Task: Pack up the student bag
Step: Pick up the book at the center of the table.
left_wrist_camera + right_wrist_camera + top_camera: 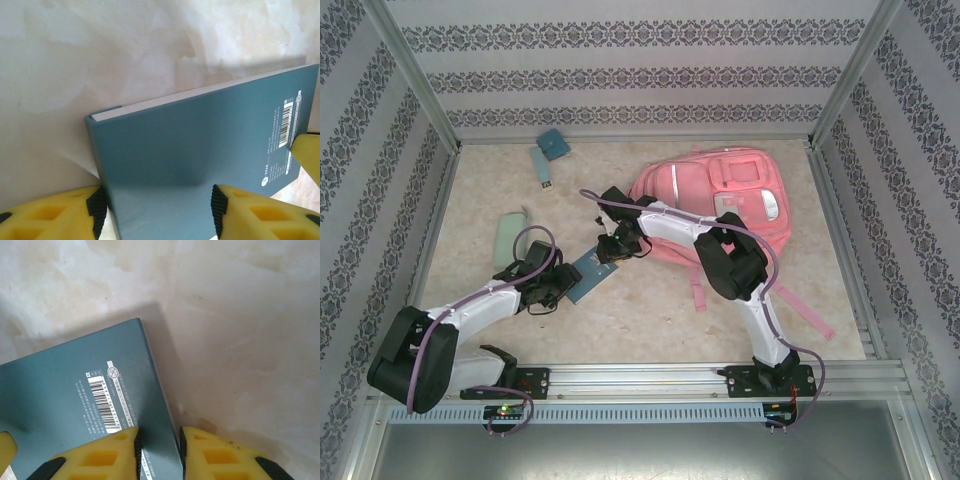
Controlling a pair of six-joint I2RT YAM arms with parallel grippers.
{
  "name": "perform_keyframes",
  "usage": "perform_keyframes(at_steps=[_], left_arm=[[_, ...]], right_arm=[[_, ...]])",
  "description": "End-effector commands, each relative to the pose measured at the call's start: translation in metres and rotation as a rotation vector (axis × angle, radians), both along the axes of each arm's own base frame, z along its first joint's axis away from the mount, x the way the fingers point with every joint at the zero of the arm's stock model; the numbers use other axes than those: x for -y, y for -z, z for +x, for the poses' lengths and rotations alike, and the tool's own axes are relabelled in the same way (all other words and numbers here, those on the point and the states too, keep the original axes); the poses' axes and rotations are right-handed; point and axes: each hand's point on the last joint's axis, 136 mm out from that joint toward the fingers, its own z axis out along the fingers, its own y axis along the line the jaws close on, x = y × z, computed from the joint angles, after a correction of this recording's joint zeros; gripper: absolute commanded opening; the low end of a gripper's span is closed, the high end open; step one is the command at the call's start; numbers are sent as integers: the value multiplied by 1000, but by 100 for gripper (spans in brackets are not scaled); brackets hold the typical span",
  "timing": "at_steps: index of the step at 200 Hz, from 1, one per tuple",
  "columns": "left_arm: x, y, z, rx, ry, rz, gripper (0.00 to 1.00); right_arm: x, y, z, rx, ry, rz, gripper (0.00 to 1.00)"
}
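Two-arm notebook (582, 280) lift
My right gripper (159, 442) clamps the notebook's edge; left gripper (157, 212) straddles its spine, grip I cannot tell. Lift level toward the student bag (720, 195), back right.

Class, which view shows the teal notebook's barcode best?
The right wrist view: the barcode on the teal notebook is large and sharp. The left wrist view catches it smaller, near the right edge. In the top external view the notebook is small, its barcode indiscernible.
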Motion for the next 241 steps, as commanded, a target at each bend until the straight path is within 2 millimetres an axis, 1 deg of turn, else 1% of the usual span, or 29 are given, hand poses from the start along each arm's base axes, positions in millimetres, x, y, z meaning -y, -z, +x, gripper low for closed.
perform_keyframes(at_steps=[1, 17, 28, 44, 62, 72, 103, 119, 135, 146, 160, 170, 187, 206, 221, 229, 235, 241], left_arm=[[51, -70, 53, 348, 107, -246, 56], [53, -91, 56, 418, 122, -267, 55], [54, -102, 56, 454, 125, -279, 54], [52, -112, 56, 486, 118, -287, 53], [48, -109, 54, 475, 111, -266, 53], [48, -104, 54, 462, 108, -263, 53], [54, -90, 55, 427, 110, -291, 52], [54, -85, 56, 408, 112, -280, 47], [50, -80, 55, 387, 104, -251, 41], [46, -78, 53, 370, 101, -221, 32], [41, -76, 50, 347, 101, -180, 17], [39, -77, 49, 347, 102, -164, 11], [36, -82, 48, 362, 96, -156, 7], [34, -87, 48, 376, 97, -144, 4], [33, -92, 48, 386, 102, -135, 1], [33, -94, 49, 391, 106, -132, 1], [33, -96, 49, 394, 107, -129, 1], [33, -97, 50, 399, 107, -129, 1]], right_arm=[[-6, 10, -16, -65, -9, 15, 26], [-6, 8, -14, -69, 0, 20, 25], [-5, 6, -12, -69, 6, 26, 25], [-5, 3, -10, -67, 13, 31, 25], [-5, 3, -9, -61, 17, 31, 26], [-5, 2, -8, -60, 19, 32, 26], [-5, 1, -8, -62, 21, 32, 26], [-4, 0, -7, -57, 24, 30, 25], [-2, -1, -6, -50, 26, 24, 26], [2, -4, -2, -35, 35, 18, 27], [7, -14, 5, 0, 46, 13, 28], [12, -23, 12, 31, 57, 7, 29], [23, -46, 27, 111, 80, -10, 30], [39, -78, 46, 229, 110, -50, 33], [60, -100, 62, 326, 150, -110, 35], [73, -109, 71, 373, 176, -153, 38], [83, -114, 77, 403, 196, -192, 41], [94, -117, 84, 429, 214, -230, 42]])
